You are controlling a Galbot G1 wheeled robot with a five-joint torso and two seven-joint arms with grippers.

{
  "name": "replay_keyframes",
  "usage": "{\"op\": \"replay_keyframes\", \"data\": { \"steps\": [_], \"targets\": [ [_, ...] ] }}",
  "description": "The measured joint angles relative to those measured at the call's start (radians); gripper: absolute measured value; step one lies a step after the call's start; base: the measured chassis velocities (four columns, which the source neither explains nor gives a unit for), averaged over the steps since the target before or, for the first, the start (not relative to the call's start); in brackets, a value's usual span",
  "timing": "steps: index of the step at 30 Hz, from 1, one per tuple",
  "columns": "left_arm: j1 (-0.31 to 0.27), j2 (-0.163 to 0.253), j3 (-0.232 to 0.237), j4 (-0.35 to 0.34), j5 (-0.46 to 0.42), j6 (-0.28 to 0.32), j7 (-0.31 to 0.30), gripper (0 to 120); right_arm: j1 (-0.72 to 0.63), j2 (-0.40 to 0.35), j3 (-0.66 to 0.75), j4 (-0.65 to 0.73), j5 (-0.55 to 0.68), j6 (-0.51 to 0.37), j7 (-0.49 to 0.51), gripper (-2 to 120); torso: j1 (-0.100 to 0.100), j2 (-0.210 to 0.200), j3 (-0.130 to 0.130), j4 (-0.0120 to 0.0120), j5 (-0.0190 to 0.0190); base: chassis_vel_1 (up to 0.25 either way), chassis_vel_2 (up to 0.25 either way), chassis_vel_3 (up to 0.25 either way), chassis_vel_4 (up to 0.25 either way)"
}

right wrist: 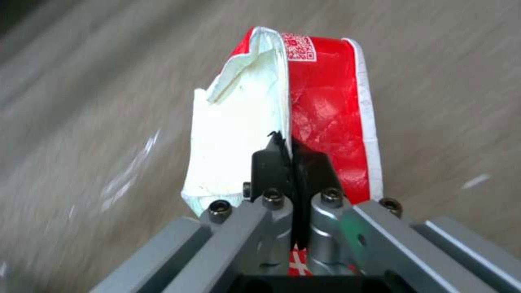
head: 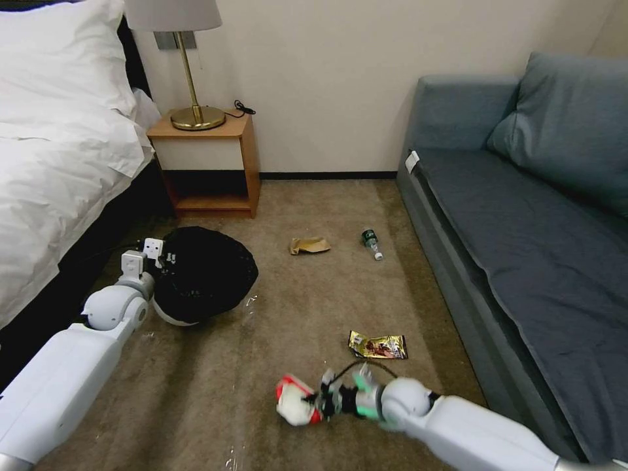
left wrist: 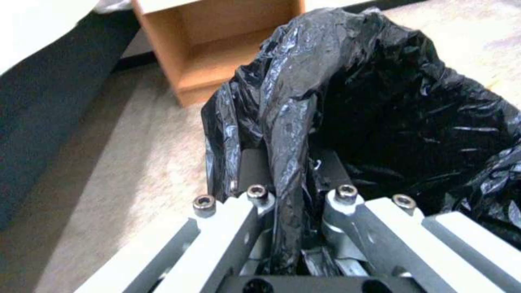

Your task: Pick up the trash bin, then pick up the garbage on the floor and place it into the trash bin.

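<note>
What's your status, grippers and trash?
Left gripper shut on trash bin rim. Right gripper shut on red-and-white packet. Three pieces on floor.

Wooden nightstand (head: 210,163) against the wall, brass lamp (head: 190,62) on top, white-sheeted bed (head: 59,144) just left, grey-blue sofa (head: 523,222) well right, tan carpet (head: 196,392) in front.

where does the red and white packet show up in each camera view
Head view: the red-and-white packet hangs low and centre, in the right hand.
Right wrist view: the packet sits mid-picture, pinched between the hand's fingers.
Left wrist view: not in it; there the left hand grips the trash bin.
Shared landmark: tan carpet.
</note>
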Motion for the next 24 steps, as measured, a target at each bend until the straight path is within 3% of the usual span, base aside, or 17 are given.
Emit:
{"op": "replay_keyframes", "data": {
  "steps": [5,12,22,24],
  "targets": [
    [-0.044,-0.028,0.037,0.015,-0.004,-0.002,-0.003,5,0.037,0.024,0.105,-0.018,0.019,0.006,-0.027,0,0.000,0.000,0.000,-0.0008,0.0001,0.000,0.000,0.000,0.000],
    [-0.101,-0.077,0.092,0.067,-0.001,-0.011,-0.006,5,0.172,0.128,0.237,-0.083,0.083,-0.002,-0.057,0,0.000,0.000,0.000,0.0005,0.0001,0.000,0.000,0.000,0.000],
    [-0.154,-0.110,0.133,0.122,0.006,-0.021,0.013,5,0.259,0.174,0.284,-0.106,0.106,-0.011,-0.088,0,0.000,0.000,0.000,-0.0007,0.0000,0.000,0.000,0.000,0.000],
    [-0.165,-0.120,0.136,0.134,0.007,-0.024,0.015,5,0.279,0.223,0.284,-0.123,0.107,-0.011,-0.103,0,0.000,0.000,0.000,0.0001,0.0001,0.000,0.000,0.000,0.000]
  ]
}}
